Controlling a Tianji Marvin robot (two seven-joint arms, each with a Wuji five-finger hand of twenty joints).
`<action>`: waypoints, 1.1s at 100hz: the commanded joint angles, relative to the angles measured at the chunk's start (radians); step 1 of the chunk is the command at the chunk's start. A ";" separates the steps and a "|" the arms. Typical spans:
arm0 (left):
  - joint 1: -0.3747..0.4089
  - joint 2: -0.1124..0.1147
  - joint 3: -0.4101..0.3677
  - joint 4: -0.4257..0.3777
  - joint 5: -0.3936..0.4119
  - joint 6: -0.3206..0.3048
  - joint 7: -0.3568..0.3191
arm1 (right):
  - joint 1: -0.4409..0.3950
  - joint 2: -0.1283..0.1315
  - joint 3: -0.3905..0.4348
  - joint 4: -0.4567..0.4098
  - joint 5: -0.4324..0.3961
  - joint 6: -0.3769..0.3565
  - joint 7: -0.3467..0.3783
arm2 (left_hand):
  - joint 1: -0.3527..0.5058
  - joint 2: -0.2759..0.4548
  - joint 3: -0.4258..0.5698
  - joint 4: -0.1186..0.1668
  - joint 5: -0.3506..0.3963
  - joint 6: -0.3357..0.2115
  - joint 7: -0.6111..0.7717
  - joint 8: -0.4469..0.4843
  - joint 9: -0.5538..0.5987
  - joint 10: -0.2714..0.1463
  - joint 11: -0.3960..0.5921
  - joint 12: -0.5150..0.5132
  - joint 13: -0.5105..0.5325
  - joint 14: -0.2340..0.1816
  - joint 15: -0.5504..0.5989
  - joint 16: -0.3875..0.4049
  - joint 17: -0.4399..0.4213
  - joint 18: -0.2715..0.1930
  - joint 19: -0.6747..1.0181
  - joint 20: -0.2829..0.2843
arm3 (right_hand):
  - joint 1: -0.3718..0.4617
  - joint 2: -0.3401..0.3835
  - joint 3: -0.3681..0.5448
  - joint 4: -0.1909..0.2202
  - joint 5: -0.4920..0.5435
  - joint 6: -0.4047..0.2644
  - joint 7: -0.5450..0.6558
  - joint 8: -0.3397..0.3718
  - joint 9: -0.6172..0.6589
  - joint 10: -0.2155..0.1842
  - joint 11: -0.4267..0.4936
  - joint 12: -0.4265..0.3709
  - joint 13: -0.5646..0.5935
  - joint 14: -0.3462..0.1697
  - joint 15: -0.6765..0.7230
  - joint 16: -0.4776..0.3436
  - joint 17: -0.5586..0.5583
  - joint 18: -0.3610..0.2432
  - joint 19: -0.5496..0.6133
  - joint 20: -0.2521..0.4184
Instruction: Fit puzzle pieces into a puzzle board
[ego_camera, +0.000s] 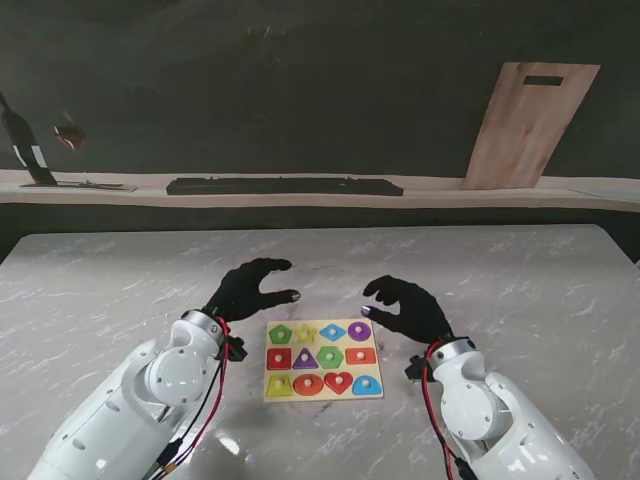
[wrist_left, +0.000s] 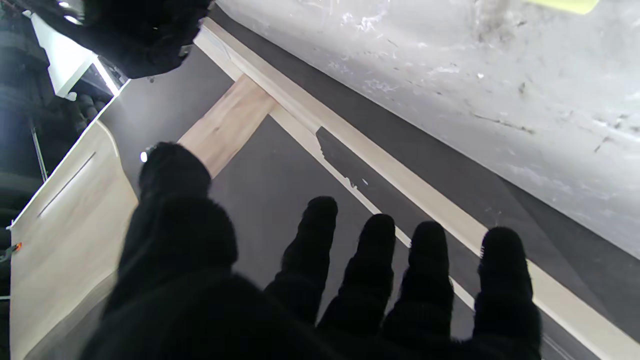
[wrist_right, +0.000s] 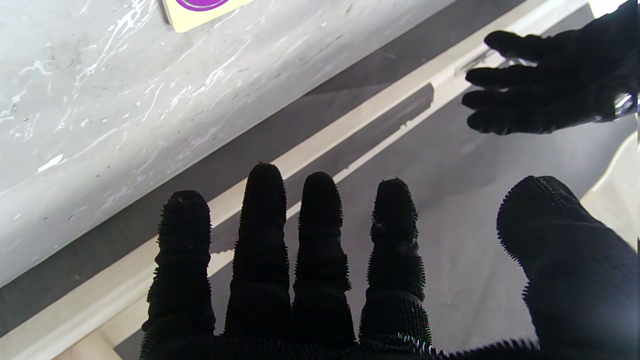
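A pale wooden puzzle board (ego_camera: 372, 342) lies on the marble table between my two arms. Coloured shape pieces sit in its slots in three rows, among them a green pentagon (ego_camera: 280, 334), a purple circle (ego_camera: 359, 331) and a red heart (ego_camera: 338, 381). My left hand (ego_camera: 248, 289), in a black glove, hovers open just beyond the board's far left corner, holding nothing. My right hand (ego_camera: 408, 308) hovers open at the board's far right corner, fingers curled slightly, also holding nothing. A corner of the board with the purple piece (wrist_right: 200, 4) shows in the right wrist view.
The marble table (ego_camera: 110, 280) stretches out on both sides of the board. Behind it runs a wooden ledge with a flat dark strip. A wooden cutting board (ego_camera: 528, 125) leans against the dark wall at the right. A dark stand (ego_camera: 25, 145) is at the far left.
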 joint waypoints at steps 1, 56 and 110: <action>0.041 0.022 -0.017 -0.020 0.002 -0.021 0.001 | -0.011 0.002 0.001 -0.007 0.003 -0.018 0.011 | -0.016 -0.017 -0.003 0.040 -0.033 -0.034 -0.020 -0.015 -0.030 -0.041 -0.024 -0.016 -0.029 -0.061 -0.030 -0.013 -0.019 -0.104 -0.020 -0.013 | -0.046 -0.042 0.021 0.011 -0.023 -0.033 -0.003 0.006 -0.010 -0.018 -0.014 -0.003 0.022 -0.007 -0.005 0.006 -0.008 0.007 0.015 0.009; 0.234 0.033 -0.163 -0.123 -0.022 -0.202 0.017 | -0.069 0.026 0.054 -0.081 0.121 -0.134 0.173 | -0.050 -0.085 0.000 0.040 -0.030 -0.054 -0.038 0.000 -0.003 -0.071 -0.053 -0.001 0.007 -0.086 -0.086 -0.018 0.005 -0.120 -0.091 0.000 | -0.125 -0.360 0.261 -0.109 -0.197 0.036 -0.063 -0.020 -0.182 -0.014 -0.110 -0.044 -0.020 0.023 -0.228 -0.091 0.002 -0.018 -0.109 -0.029; 0.288 0.035 -0.197 -0.153 -0.077 -0.274 -0.001 | -0.138 0.027 0.101 -0.148 0.139 -0.200 0.172 | -0.034 -0.115 0.021 0.046 -0.016 -0.074 -0.026 0.018 0.040 -0.089 -0.058 0.024 0.056 -0.115 -0.101 -0.012 0.039 -0.129 -0.147 0.038 | -0.135 -0.249 0.173 -0.094 -0.206 0.030 -0.078 -0.029 -0.173 -0.025 -0.119 -0.048 -0.019 0.051 -0.239 -0.096 -0.023 0.048 -0.125 -0.028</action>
